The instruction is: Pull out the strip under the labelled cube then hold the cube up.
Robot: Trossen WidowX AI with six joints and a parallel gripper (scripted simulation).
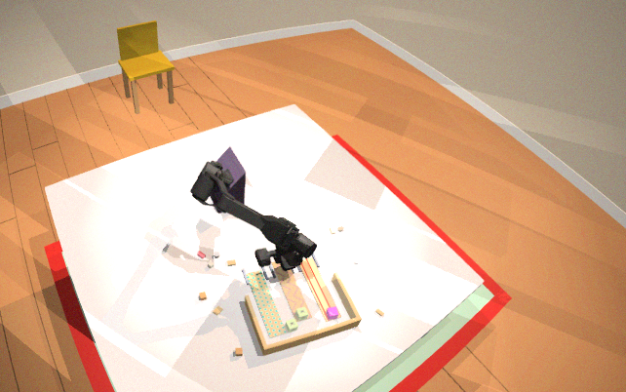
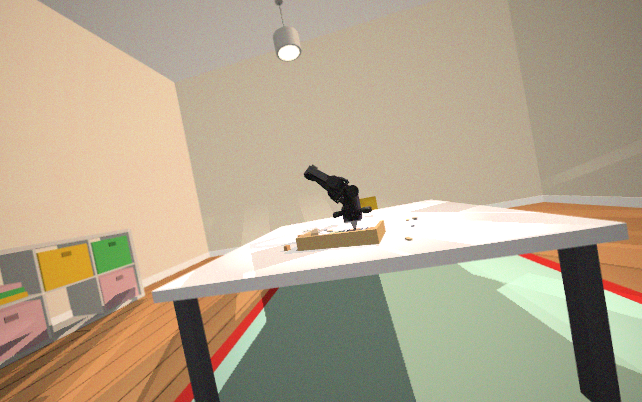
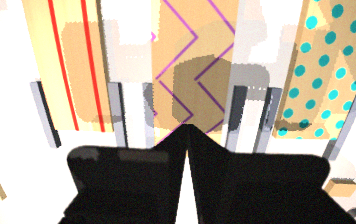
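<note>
Closed tool (image 1: 288, 278) (image 2: 354, 228) (image 3: 187, 129) over zigzag strip (image 1: 293, 294) (image 2: 345, 230) (image 3: 195, 65)
Fingertips together, gripping nothing; magenta cube (image 1: 332, 312) rests on red-lined strip (image 1: 316, 283) (image 3: 75, 70).

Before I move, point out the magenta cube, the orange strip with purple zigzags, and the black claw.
Magenta cube (image 1: 332, 312): top view, its upper face.
Zigzag strip (image 1: 293, 294) (image 3: 167, 50): top and wrist views, its patterned surface.
Claw (image 3: 187, 129): wrist view, between its fingertips.
</note>
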